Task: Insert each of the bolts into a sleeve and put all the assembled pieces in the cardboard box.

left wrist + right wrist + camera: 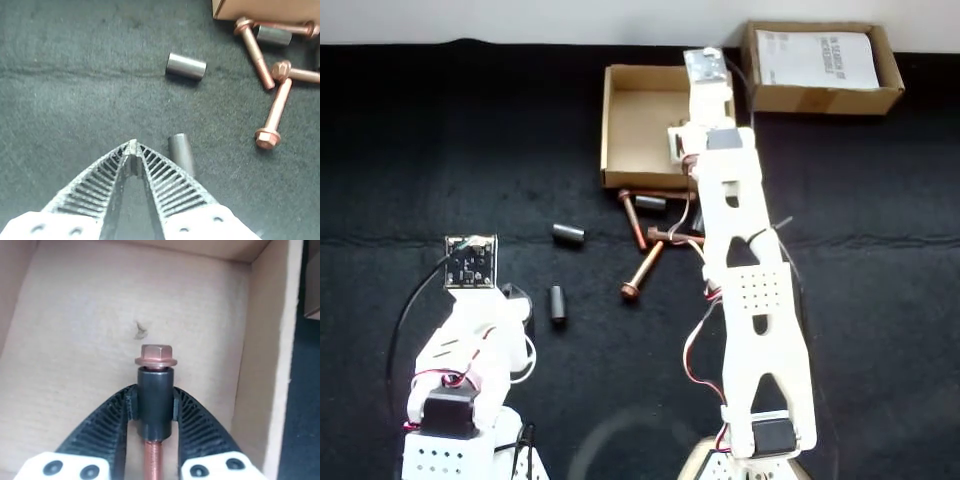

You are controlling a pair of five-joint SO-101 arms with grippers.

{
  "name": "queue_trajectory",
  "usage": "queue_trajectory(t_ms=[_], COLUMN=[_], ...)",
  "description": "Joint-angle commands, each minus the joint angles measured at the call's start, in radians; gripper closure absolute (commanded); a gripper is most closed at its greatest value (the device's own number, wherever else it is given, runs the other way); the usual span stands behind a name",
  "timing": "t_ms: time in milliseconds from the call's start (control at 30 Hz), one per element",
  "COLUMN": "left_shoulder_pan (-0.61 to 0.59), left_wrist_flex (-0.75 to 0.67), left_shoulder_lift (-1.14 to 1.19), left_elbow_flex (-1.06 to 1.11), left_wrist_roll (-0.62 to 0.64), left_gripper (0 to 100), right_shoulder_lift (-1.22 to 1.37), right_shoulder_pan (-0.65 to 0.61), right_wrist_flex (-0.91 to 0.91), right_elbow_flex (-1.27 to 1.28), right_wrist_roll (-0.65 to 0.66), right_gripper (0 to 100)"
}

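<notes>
Left gripper (133, 146): white ribbed fingers pinched tip to tip, nothing btwn them, low over the black mat (420, 150); prob. idle while the other arm does its bit. Just beside its tip lies the near sleeve (181, 152), a short smooth dark metal tube on its side. The far sleeve (186, 66) is well apart, also flat. Next right, loose copper bolts: first bolt (272, 114) w/ flanged hex head toward the arm, second bolt (254, 52) angled up to the box front, third bolt (300, 75) head-in beside them. A third sleeve (273, 35) sits near the box wall. All round stock, so flat = stable, but likely rolls if nudged. Cardboard box (607, 120): open top, matte fibrous floor, low walls. Right gripper (155, 405) is over that floor, black ribbed fingers clamped on the held sleeve (155, 400), w/ the held bolt (155, 356) capping it and its threaded shank out the back. Gripped by the sleeve so the flange stops the bolt slipping through, I'd say. Looks like drop-off; release next. Far right, a second box (825, 97) w/ a printed sheet.
</notes>
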Motion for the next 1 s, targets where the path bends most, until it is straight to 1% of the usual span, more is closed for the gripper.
queue_trajectory(t_ms=[0,67,100,233,300,433,600,667,800,900,967], left_shoulder_pan=[-0.007,-0.007,-0.007,-0.007,-0.007,-0.007,-0.005,-0.005,-0.007,-0.007,-0.007], left_wrist_flex=[0.023,0.028,0.028,0.025,0.025,0.025,0.006,-0.003,-0.003,-0.018,-0.048], left_shoulder_lift=[-0.038,-0.038,-0.038,-0.038,-0.038,-0.038,-0.038,-0.038,-0.038,-0.038,-0.038], left_elbow_flex=[-0.007,-0.007,-0.007,-0.007,-0.005,-0.004,0.027,0.051,0.077,0.076,0.077], left_wrist_roll=[-0.008,-0.008,-0.008,-0.008,-0.008,-0.008,-0.009,-0.009,-0.005,-0.006,-0.006], left_gripper=[99,99,99,99,99,99,99,96,87,86,86], right_shoulder_lift=[-0.013,-0.015,-0.019,-0.024,-0.025,-0.028,-0.028,-0.038,-0.125,-0.196,-0.237], right_shoulder_pan=[0.013,0.013,0.013,0.015,0.016,0.015,0.004,-0.002,-0.007,-0.016,-0.021], right_wrist_flex=[-0.002,0.010,0.010,0.015,0.056,0.183,0.397,0.484,0.648,0.745,0.768], right_elbow_flex=[-0.050,-0.056,-0.056,-0.068,-0.114,-0.268,-0.521,-0.582,-0.573,-0.572,-0.570], right_wrist_roll=[0.009,0.003,0.003,0.003,0.003,0.002,0.002,0.002,-0.009,-0.060,-0.087], right_gripper=[88.7,82.8,82.0,82.6,82.6,82.6,82.7,82.7,82.7,83.0,83.0])
